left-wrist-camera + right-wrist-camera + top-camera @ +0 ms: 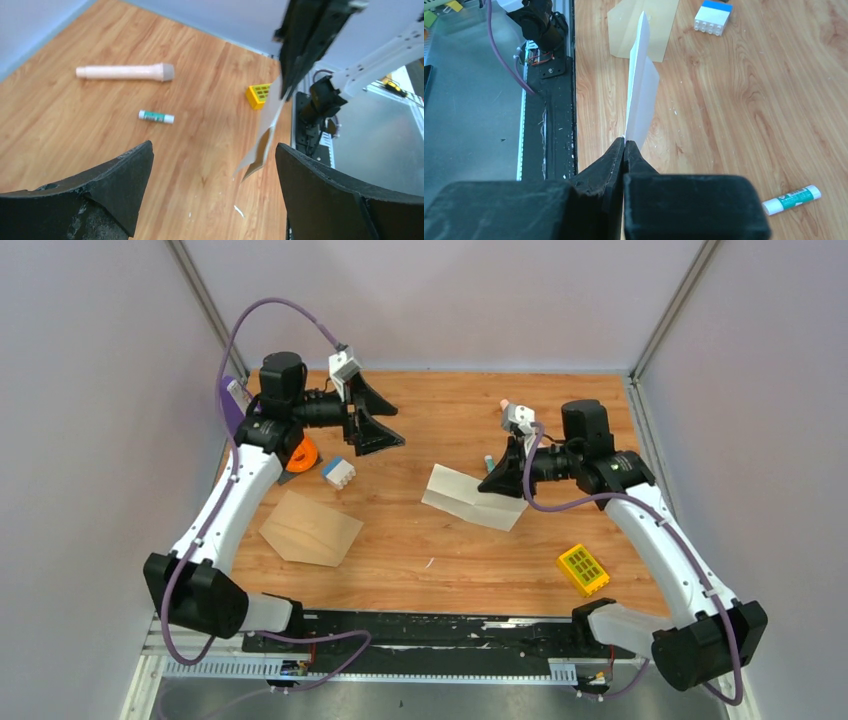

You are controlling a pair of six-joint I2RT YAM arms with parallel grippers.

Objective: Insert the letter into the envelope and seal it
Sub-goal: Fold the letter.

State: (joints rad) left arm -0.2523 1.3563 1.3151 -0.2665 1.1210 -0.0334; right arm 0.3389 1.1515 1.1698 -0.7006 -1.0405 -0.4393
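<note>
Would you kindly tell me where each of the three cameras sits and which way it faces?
Top external: above and behind the bases, looking down on the table; both whole arms show.
Left wrist: faces across to the right gripper holding the letter; the open left gripper frames the bottom.
Right wrist: faces along the letter toward the envelope; the right gripper's shut fingers show.
Shared: both wrist views show the letter and glue stick.
</note>
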